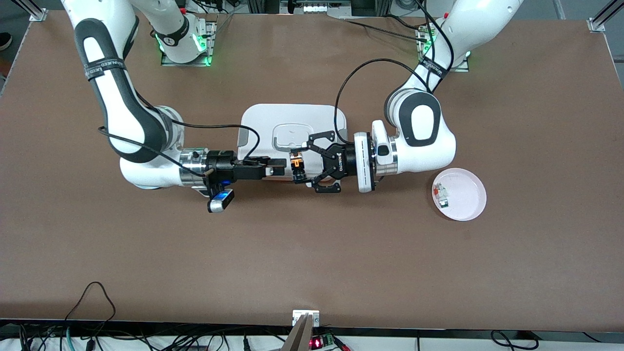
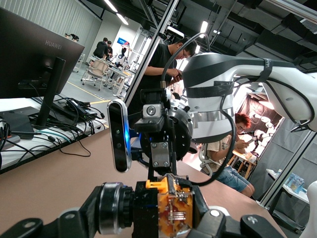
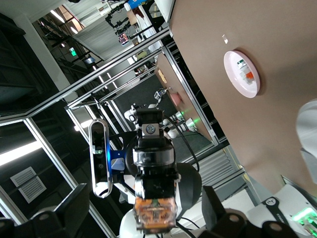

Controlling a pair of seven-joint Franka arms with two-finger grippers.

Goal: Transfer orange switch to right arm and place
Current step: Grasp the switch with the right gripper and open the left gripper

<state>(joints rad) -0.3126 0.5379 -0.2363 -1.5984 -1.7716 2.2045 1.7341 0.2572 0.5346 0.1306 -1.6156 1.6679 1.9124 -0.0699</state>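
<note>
Left hand [image 1: 298, 167] clenched on orange switch [image 1: 297, 163] over white tray [image 1: 292, 122]. Right hand [image 1: 279, 167] released, just short. Slide straight in, centre fingers, clamp before releasing.

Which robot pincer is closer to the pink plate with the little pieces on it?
Left. The left pincer, shut on the tiny black-and-orange switch, hangs over the white tray, toward the round pink plate's end of the table. The open right pincer faces it from the right arm's end.
</note>
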